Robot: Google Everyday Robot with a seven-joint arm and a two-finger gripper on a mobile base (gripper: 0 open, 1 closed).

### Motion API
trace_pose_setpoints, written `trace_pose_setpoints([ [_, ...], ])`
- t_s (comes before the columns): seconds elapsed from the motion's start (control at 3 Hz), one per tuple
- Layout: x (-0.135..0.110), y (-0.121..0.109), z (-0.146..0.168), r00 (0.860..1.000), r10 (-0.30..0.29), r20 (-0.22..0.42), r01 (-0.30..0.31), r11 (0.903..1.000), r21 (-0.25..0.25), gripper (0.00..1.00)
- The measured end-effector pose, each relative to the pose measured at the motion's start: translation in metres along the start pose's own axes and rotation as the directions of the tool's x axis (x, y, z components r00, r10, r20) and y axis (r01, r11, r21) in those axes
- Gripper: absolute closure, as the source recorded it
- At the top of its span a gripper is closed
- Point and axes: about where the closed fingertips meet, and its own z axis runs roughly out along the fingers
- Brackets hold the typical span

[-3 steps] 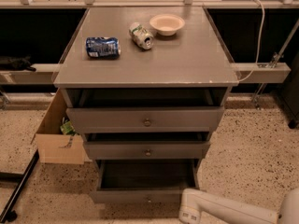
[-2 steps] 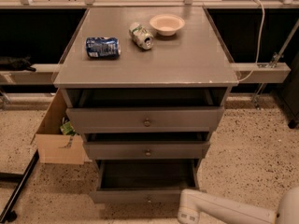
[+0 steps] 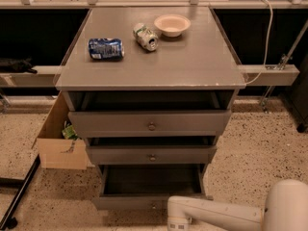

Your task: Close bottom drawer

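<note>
One hand (image 3: 177,223) low nr open bottom drawer (image 3: 144,182) front, grip state can't tell.

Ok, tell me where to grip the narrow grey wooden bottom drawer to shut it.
Probably the front panel's top edge, mid-width, approached from the front: the bottom drawer stands pulled out, its box open upward. The gripper is at the picture's bottom edge, before that panel.
</note>
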Motion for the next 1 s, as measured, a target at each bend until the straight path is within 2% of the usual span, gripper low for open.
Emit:
trace_pose_setpoints([
  [0.33, 0.001, -0.003, 0.001, 1.000, 0.017, -0.025, -0.017, 0.9998, -0.004, 1.00],
  [0.67, 0.004, -0.003, -0.013, 0.990, 0.084, -0.110, -0.098, 0.9857, -0.137, 1.00],
  [1.0, 0.005, -0.002, -0.011, 0.991, 0.083, -0.108, -0.098, 0.9860, -0.136, 1.00],
])
